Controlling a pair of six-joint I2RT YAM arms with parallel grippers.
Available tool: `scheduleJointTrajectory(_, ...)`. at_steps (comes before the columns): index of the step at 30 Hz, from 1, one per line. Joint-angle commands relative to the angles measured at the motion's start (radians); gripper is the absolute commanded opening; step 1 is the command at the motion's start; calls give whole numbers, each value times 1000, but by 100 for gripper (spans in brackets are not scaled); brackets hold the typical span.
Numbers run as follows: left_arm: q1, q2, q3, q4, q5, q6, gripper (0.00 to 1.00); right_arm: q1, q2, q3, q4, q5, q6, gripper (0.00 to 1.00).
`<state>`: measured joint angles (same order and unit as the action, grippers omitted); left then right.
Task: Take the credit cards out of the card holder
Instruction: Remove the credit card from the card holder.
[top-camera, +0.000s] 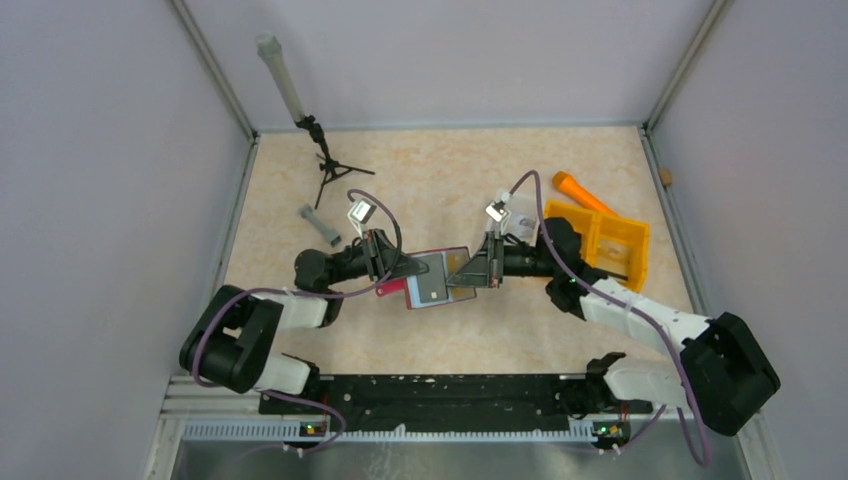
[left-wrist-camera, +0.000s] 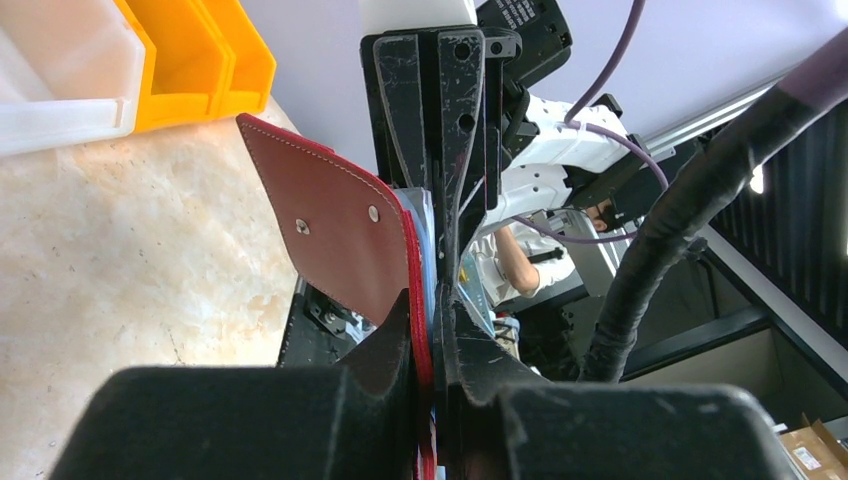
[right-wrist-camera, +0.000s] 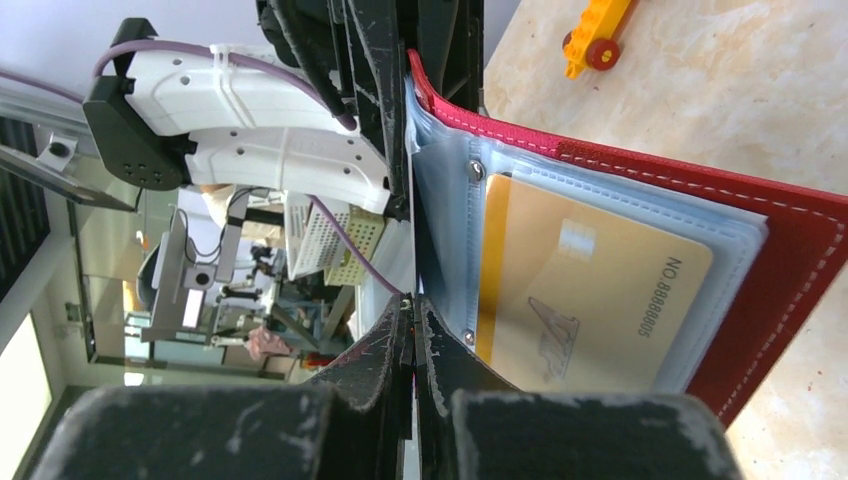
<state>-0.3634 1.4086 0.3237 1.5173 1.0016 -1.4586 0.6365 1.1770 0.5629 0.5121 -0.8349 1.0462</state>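
Your left pincer (left-wrist-camera: 430, 330) is clamped on the red edge of the card holder (right-wrist-camera: 790, 270). The holder is over the middle of the worktop (top-camera: 440, 180), between both pincers. Your right pincer (right-wrist-camera: 412, 310) is pressed together beside the clear sleeves (right-wrist-camera: 450, 230); you cannot tell if it nips one. The yellow card (right-wrist-camera: 590, 290) sits in a sleeve, with its low corner cut off. The orange tray (top-camera: 610, 245) is near on the right. There is open room toward the far wall. From above, the arms hide the holder's side edges.

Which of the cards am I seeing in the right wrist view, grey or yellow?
The tan-yellow card, printed with a number and tucked in a clear sleeve of the card holder; the grey card shows only from above.
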Motion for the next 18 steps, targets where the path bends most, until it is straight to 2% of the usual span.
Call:
scheduleJointTrajectory(1, 4, -33, 22, 101, -6, 0, 0, -34, -59, 22, -3, -5, -36, 0)
scheduleJointTrajectory(5, 4, -34, 28, 101, -4, -6, 4, -37, -59, 7, 12, -4, -29, 0)
scheduleJointTrajectory(8, 3, -39, 28, 101, -6, -7, 0, -36, -47, 3, 37, -9, -18, 0)
scheduleJointTrajectory(9, 3, -39, 28, 101, -9, -8, 0, -37, -41, 5, 35, -9, -20, 2)
scheduleJointTrajectory(10, 3, -41, 28, 101, -12, -9, 0, -37, -38, 6, 36, -9, -26, 13)
scheduleJointTrajectory(12, 3, -42, 27, 101, -17, -12, 0, -36, -23, 2, 61, -10, -17, 27)
scheduleJointTrajectory(15, 2, -38, 23, 101, -25, -12, 0, -32, -4, -5, 138, -23, 26, 35)
scheduleJointTrajectory(18, 1, -34, 20, 100, -33, -11, 0, -12, 12, 16, 143, -23, 23, 36)
